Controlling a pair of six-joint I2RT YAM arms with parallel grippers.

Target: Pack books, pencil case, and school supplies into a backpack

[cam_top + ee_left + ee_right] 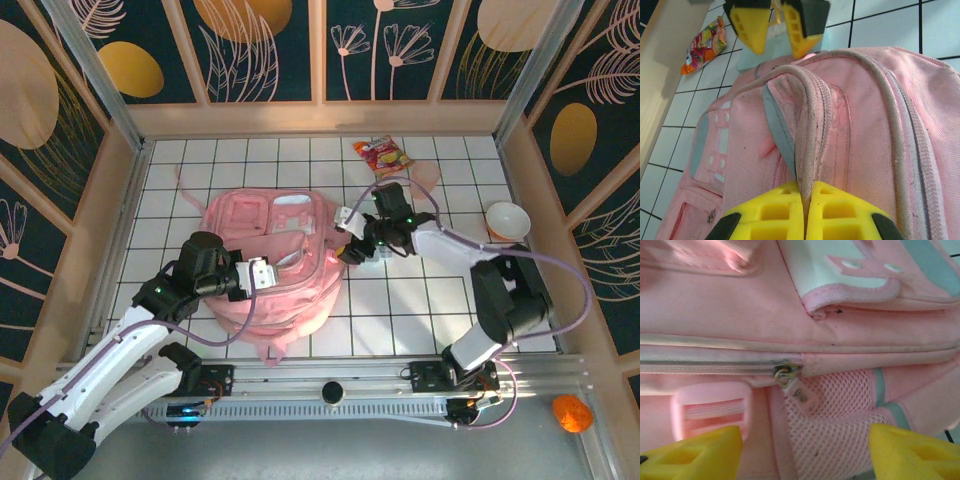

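L gripper, nearest the bases: fingers are pressing together on a raised fold of the backpack, pinching it by the zip seam and holding the near side up.

Backpack is lying flat mid-table, front pockets facing up, zip looking mostly closed. Zip pull is sitting at the corner above the mesh side pocket, beside a pink buckle.

R gripper is hovering at the bag's right edge, jaws spread wide, gripping nothing, pull lying between them but not touched.

Pale blue-green block just under R gripper is prob. the pencil case; can't confirm.

Further back: snack packet and pink cup, well apart from the bag.

Risks (judgement):
- pull is small and floppy; fingers may be closing on mesh or fabric instead.
- L pinch is shallow, so the fold could slip and the whole bag drag w/ the zip.
- R arm is crowding the block and could knock it away.
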